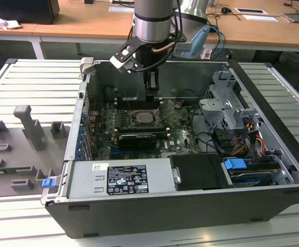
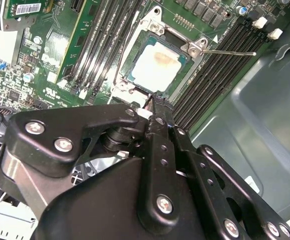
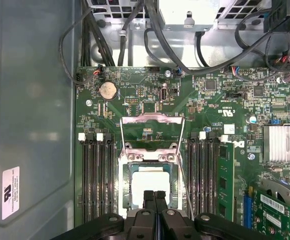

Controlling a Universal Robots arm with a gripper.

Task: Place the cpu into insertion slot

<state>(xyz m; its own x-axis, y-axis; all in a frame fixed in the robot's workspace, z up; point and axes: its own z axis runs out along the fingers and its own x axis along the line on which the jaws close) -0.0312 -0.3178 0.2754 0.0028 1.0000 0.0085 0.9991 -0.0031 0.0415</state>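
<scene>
One robot arm reaches into an open computer case (image 1: 273, 103) lying on its side, its gripper (image 1: 152, 85) hanging just above the insertion slot (image 1: 133, 114) in the middle of the green circuit board (image 3: 209, 100). Both wrist views show the jaws drawn together with nothing between them, the tips poised over one edge of the slot. The cpu (image 3: 149, 184), a pale square chip, lies inside the slot's metal frame, between two banks of long black memory slots (image 3: 97, 180). The hinged cover plate (image 3: 152, 131) stands folded back and the thin lever (image 2: 229, 51) juts out to one side, so the slot reads as not yet locked. A brownish smear marks the chip's face in the second wrist view. Placement looks all but done, though whether the chip sits fully flush on every side is hard to say from these angles. Doing this step well appears to hinge on gentleness. The chip should drop in flat and square, its corner mark matched to the slot's, settling under its own weight and never pushed. The closed tips should keep off its face and off the frame, since any sideways nudge could tilt it on the fine contacts beneath.
</scene>
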